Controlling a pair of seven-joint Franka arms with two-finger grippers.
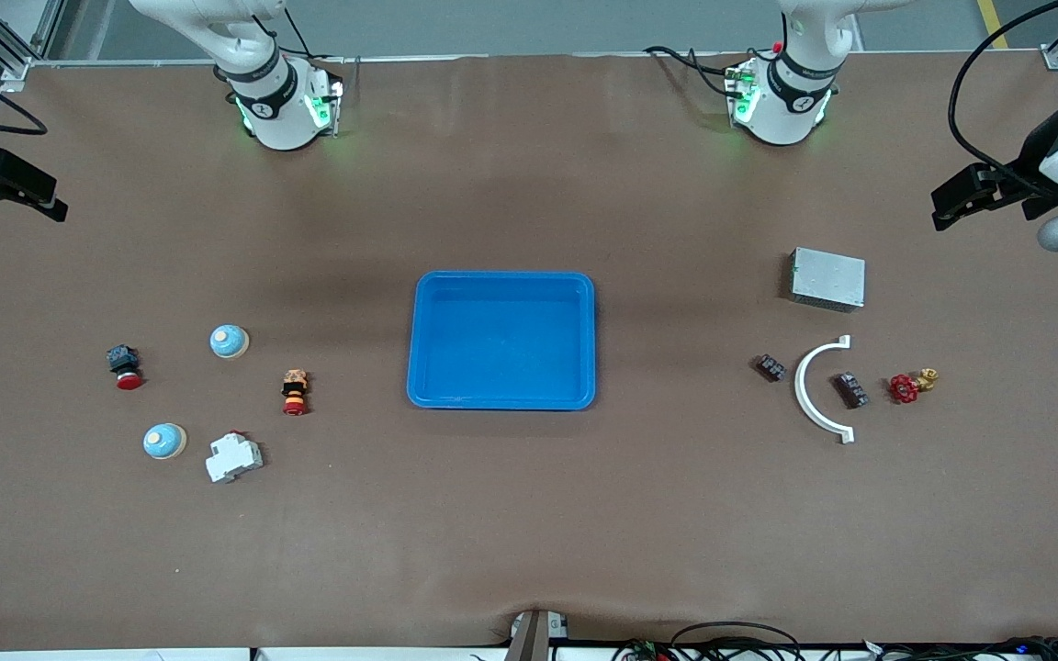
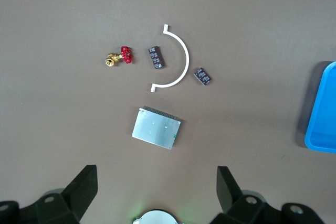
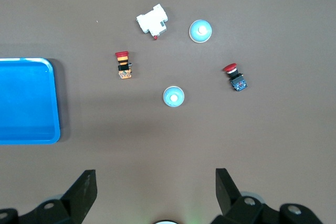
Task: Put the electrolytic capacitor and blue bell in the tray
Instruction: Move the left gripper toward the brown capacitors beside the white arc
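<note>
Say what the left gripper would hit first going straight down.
The grey box or bare table, can't tell which: the open left gripper hangs near the box, but whether it's right over it isn't clear; depth is unclear.

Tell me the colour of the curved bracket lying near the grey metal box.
White: the curved bracket shows best in the left wrist view.

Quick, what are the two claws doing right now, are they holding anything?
Left gripper: open, holding nothing, up near the grey metal box.
Right gripper: open, holding nothing, up over bare table near the blue bells.
</note>
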